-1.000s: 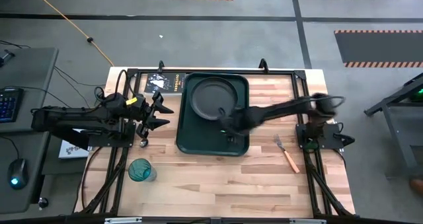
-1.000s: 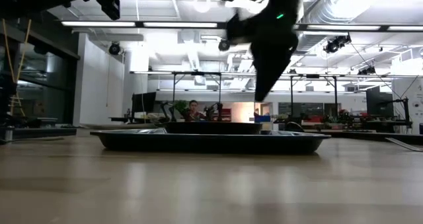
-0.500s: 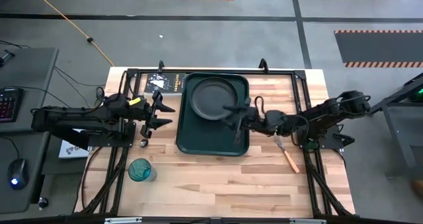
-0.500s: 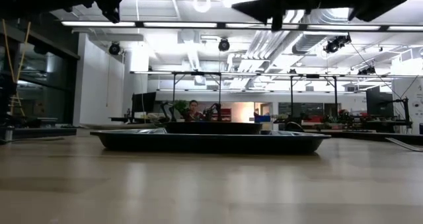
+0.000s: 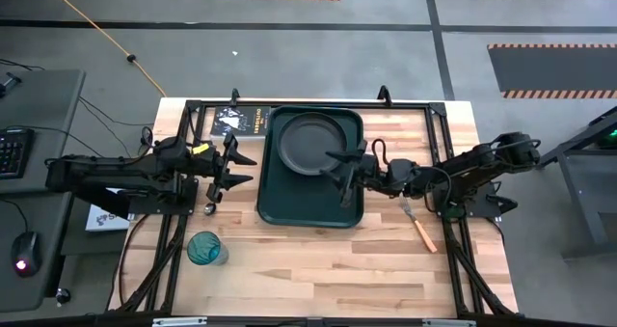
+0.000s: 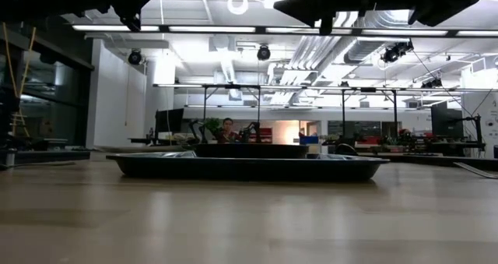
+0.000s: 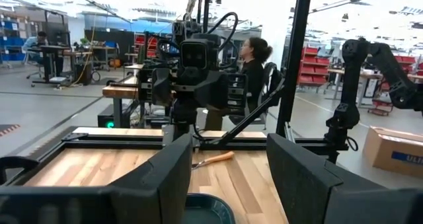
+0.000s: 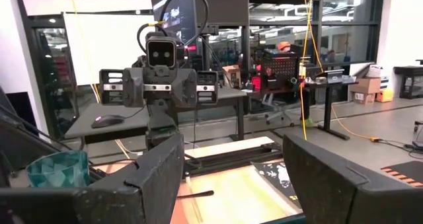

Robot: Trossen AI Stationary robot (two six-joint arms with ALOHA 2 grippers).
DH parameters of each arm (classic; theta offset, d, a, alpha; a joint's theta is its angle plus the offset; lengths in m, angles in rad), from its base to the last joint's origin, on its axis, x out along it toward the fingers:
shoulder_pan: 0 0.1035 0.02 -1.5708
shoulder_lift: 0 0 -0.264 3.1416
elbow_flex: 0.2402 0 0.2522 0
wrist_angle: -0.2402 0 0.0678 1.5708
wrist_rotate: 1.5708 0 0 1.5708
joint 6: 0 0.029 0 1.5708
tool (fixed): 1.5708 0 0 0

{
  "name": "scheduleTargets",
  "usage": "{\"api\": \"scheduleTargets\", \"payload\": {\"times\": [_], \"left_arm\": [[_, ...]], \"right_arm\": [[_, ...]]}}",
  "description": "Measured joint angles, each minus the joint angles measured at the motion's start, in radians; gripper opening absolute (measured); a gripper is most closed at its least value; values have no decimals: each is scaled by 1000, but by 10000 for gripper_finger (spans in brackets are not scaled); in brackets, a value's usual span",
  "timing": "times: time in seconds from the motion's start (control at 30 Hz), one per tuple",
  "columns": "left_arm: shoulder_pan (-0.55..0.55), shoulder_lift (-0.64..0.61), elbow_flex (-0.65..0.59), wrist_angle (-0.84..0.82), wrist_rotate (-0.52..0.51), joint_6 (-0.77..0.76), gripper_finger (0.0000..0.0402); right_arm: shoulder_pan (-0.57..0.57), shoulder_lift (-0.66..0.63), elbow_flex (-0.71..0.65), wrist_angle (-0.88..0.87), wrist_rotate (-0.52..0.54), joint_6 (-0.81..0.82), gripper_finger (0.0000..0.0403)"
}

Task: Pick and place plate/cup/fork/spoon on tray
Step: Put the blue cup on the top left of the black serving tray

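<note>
The dark green tray lies mid-table, with the dark grey plate flat in its far half; both also show in the low view, the tray under the plate. My right gripper hangs open and empty above the tray, pointing level toward the table's left. My left gripper hangs open and empty beside the tray's left rim. The teal cup stands upright near the front left. The orange-handled fork lies right of the tray. A thin spoon lies on the wood below the left gripper.
A black printed book lies at the far left corner, next to the tray. Black frame rails run along the table's sides. Bare wood lies along the near edge, right of the cup. A person is in the room beyond.
My right gripper has risen from low over the tray's near half and tipped from pointing down to level. Its arm has folded back toward the table's right edge. The plate and tray have stayed put.
</note>
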Motion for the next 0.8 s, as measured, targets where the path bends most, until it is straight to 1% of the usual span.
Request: {"api": "scheduleTargets", "payload": {"times": [0.4,0.43,0.5,0.57,0.6,0.67,0.7,0.8], "left_arm": [[0,0,0,0,-5,-3,184],[0,0,0,-4,-5,-21,184],[-8,5,1,-6,0,-105,184],[-23,30,19,-23,33,-140,184],[-37,43,37,-51,54,-148,184],[-76,79,101,-163,70,-140,184],[-99,100,141,-243,68,-121,184],[-184,176,280,-554,52,-66,184]], "right_arm": [[0,0,0,7,3,-1,248],[0,0,0,9,3,-2,248],[0,0,0,10,3,-13,248],[0,0,0,10,3,-19,248],[0,0,0,10,3,-19,248],[-2,0,0,10,4,-20,248],[-4,0,0,10,4,-20,248],[-10,0,0,10,7,-24,248]]}}
